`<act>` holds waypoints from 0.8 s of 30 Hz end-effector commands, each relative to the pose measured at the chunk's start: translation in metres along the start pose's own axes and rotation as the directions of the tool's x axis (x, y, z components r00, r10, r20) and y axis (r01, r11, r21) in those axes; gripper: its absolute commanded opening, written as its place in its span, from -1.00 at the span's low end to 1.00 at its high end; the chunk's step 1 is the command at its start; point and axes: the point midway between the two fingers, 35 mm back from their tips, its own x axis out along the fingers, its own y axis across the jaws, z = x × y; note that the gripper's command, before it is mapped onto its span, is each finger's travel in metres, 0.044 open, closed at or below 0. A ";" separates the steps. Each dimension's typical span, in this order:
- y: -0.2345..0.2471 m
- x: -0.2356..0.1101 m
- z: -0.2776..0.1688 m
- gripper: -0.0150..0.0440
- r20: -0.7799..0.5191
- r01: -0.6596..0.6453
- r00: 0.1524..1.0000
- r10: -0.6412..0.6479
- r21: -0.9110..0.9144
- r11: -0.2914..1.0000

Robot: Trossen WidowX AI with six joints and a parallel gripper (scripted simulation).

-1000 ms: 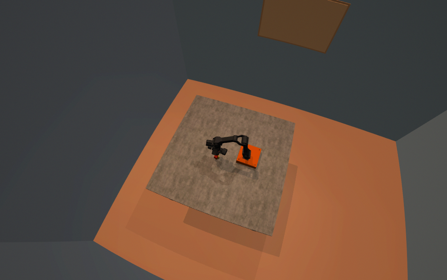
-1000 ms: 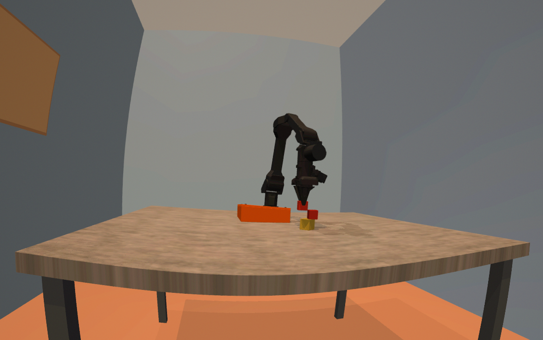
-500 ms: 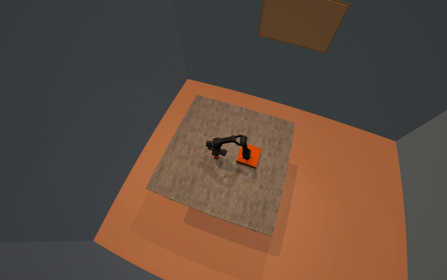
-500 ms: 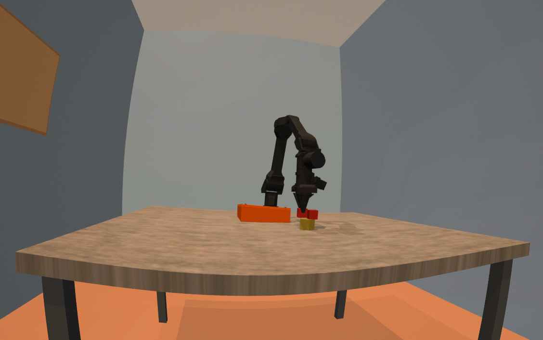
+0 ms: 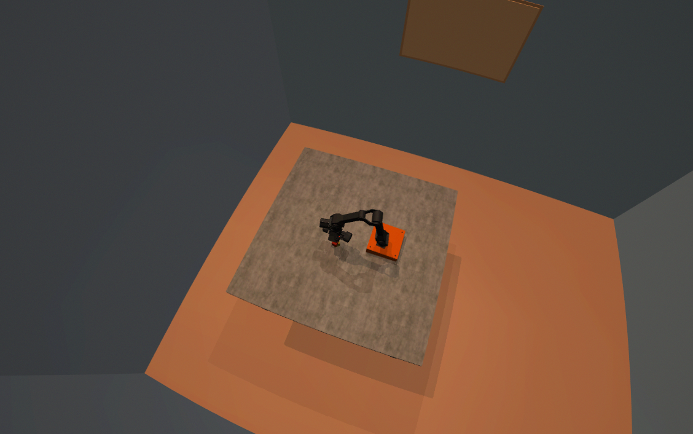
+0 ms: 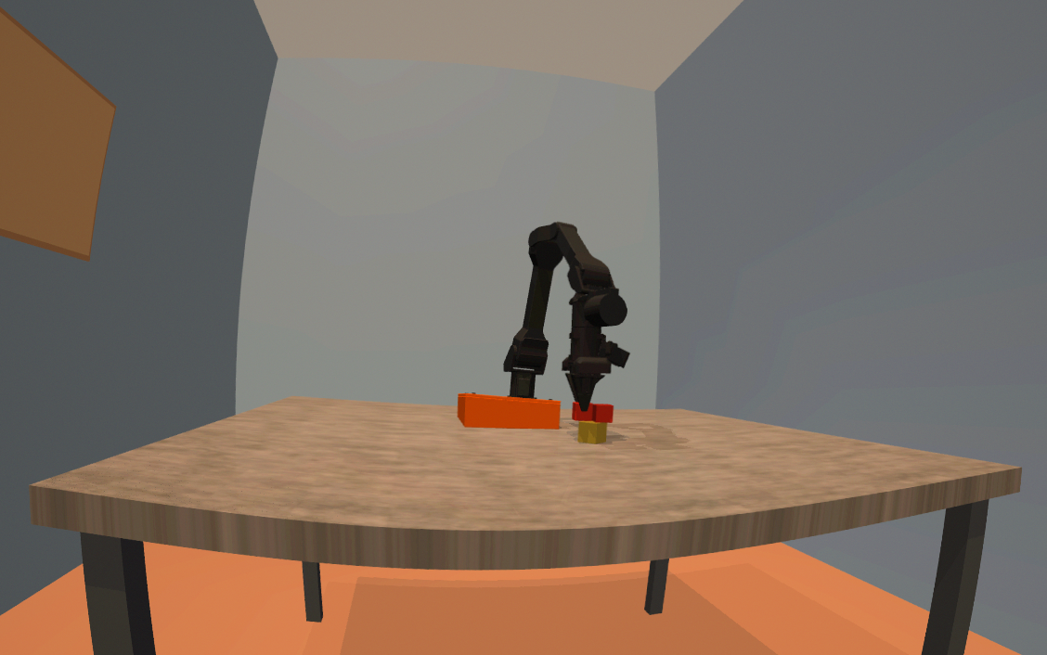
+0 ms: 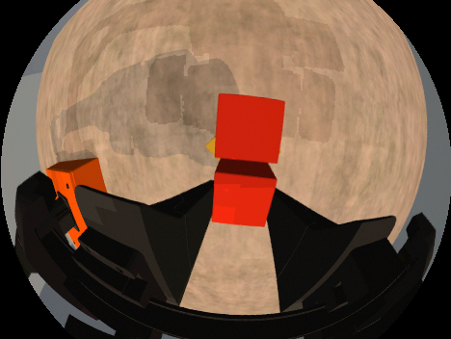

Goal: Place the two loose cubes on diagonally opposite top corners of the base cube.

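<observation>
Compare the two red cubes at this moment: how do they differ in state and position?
One red cube is clamped between the fingers of the pincer; the other red cube is free, resting on the yellow base cube. In the exterior view the held cube sits toward the orange base plate, the free one on the far side. Both look level, alike in colour and size, at about one height.

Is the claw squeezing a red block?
Touching. The wrist view shows the tool with a finger pressed against each side of one red cube.
</observation>
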 end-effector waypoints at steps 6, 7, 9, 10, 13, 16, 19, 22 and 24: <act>0.000 0.001 0.000 -0.14 0.003 -0.001 1.000 0.001 0.004 1.000; 0.000 0.001 0.000 -0.14 0.003 -0.001 1.000 0.001 0.004 1.000; 0.000 0.001 0.000 0.04 0.003 -0.001 1.000 0.001 0.004 1.000; 0.000 0.001 0.000 0.13 0.003 -0.001 1.000 0.001 0.004 1.000; 0.000 0.001 0.000 0.20 0.003 -0.001 1.000 0.001 0.004 1.000; 0.000 0.001 0.000 0.20 0.003 -0.001 1.000 0.001 0.004 1.000; 0.000 -0.007 0.000 0.20 0.000 -0.001 1.000 0.001 0.001 1.000; 0.000 -0.012 0.000 0.20 0.000 -0.001 1.000 0.001 0.000 1.000; 0.000 -0.015 0.000 0.20 0.000 -0.001 1.000 0.001 0.000 1.000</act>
